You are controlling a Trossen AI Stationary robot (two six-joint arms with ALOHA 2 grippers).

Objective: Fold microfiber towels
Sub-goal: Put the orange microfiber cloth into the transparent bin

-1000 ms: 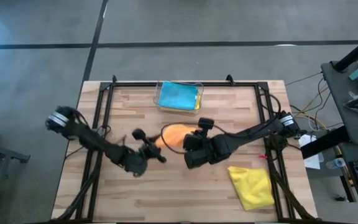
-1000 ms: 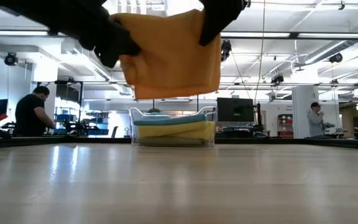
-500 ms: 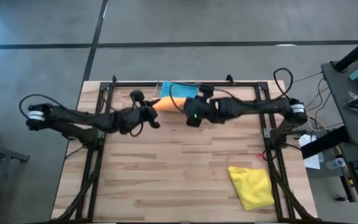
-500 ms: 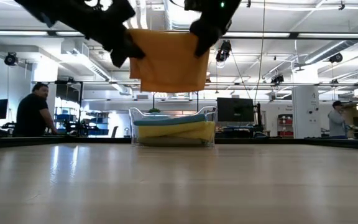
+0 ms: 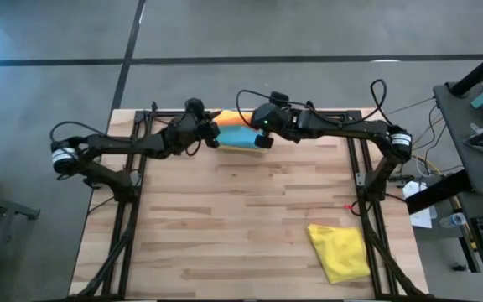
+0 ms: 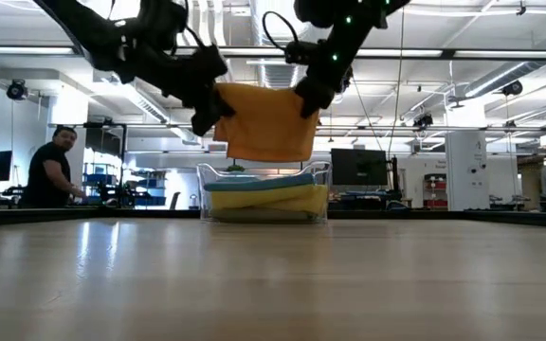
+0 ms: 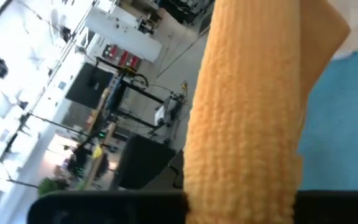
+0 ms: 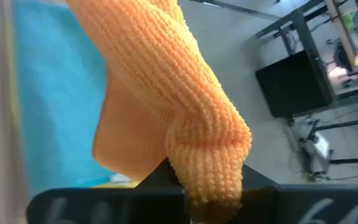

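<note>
An orange microfiber towel (image 6: 265,123) hangs stretched between my two grippers, over the clear plastic bin (image 6: 322,194) at the table's far edge. My left gripper (image 6: 213,112) is shut on its upper left corner and my right gripper (image 6: 307,98) is shut on its upper right corner. From above, only a strip of the orange towel (image 5: 229,120) shows between the left gripper (image 5: 211,134) and the right gripper (image 5: 263,138). Inside the bin a light blue towel (image 5: 240,137) tops a stack resting on a yellow one (image 6: 268,199). A further yellow towel (image 5: 340,250) lies crumpled on the table's near right. My left gripper pinches the orange towel's upper left corner (image 7: 241,186) between its two fingers, coming nearly level from the table's left. The cloth there is thick, a fold or several layers. The towel hangs below, clear of the bin. My right gripper pinches the bunched upper right corner (image 8: 207,177) between its two fingers, slanting down from the table's right. Several gathered layers sit in the hold. The top edge (image 6: 259,88) runs nearly straight to the other gripper, and the towel hangs free.
The bin stands mid-way along the far edge, between the black frame rails (image 5: 137,168) on either side of the table. Bare wood (image 5: 241,218) fills the middle and near left. Beyond the table a person (image 6: 50,170) stands in the room.
Both grippers have gone from the table's middle toward its far edge, carrying the orange towel between them; it now hangs over the bin, still spread and clear of everything. The left gripper has rolled on the way. Both have stayed shut.
</note>
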